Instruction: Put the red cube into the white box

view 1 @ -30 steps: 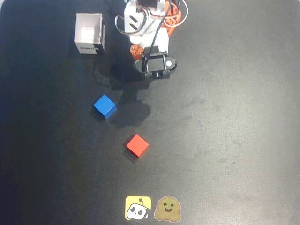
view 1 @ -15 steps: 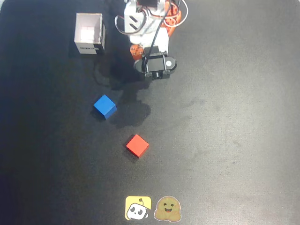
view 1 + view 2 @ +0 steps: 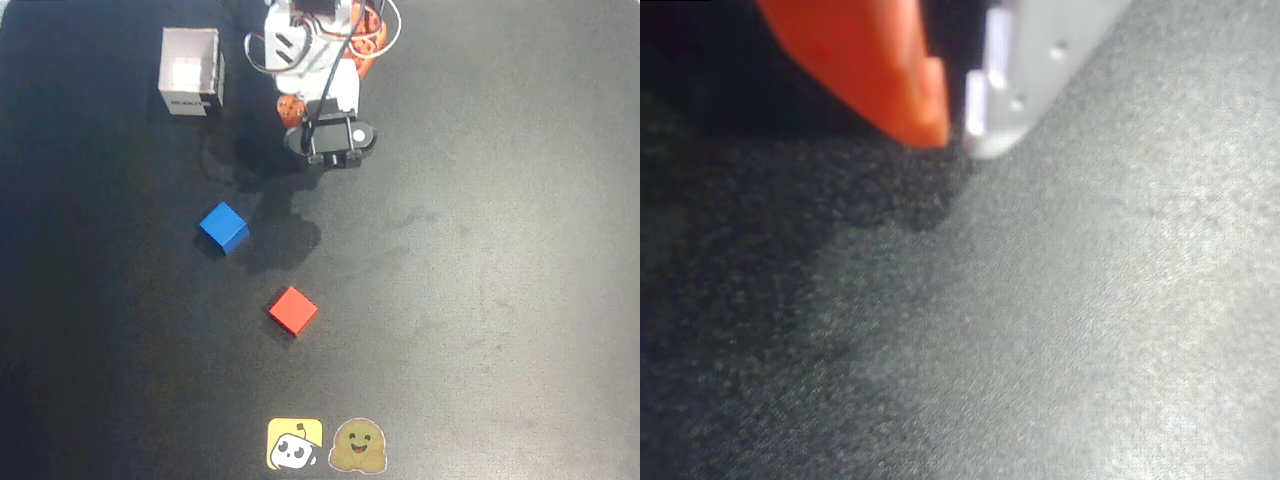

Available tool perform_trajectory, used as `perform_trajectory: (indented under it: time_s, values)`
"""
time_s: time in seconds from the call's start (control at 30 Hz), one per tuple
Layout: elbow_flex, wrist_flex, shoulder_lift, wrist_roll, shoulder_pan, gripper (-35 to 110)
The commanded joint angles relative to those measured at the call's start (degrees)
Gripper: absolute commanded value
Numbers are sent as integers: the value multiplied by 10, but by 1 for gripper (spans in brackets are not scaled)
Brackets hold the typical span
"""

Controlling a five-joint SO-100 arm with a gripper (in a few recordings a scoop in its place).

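Observation:
In the overhead view the red cube (image 3: pixel 293 311) lies on the black table below the middle, turned slightly. The white box (image 3: pixel 190 70) stands open-topped at the upper left, with a dark label on its near wall. My arm is folded up at the top centre, and my gripper (image 3: pixel 292 112) sits close to the base, far above the red cube and to the right of the box. In the wrist view the orange finger (image 3: pixel 880 70) and the white finger (image 3: pixel 1030 70) nearly touch at their tips, so my gripper (image 3: pixel 958 135) is shut with nothing in it, just over the bare table.
A blue cube (image 3: pixel 224 227) lies between the box and the red cube, up and left of the red one. Two stickers (image 3: pixel 326 445) sit at the table's lower edge. The arm's base and cables (image 3: pixel 315 40) fill the top centre.

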Motion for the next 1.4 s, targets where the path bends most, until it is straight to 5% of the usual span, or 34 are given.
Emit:
perform_trajectory:
  time_s: [0.0, 0.83, 1.37]
  values:
    - [-2, 3, 2, -1, 0, 0]
    - [-51, -23, -12, -2, 2, 0]
    - [-480, -106, -577, -106, 31, 0]
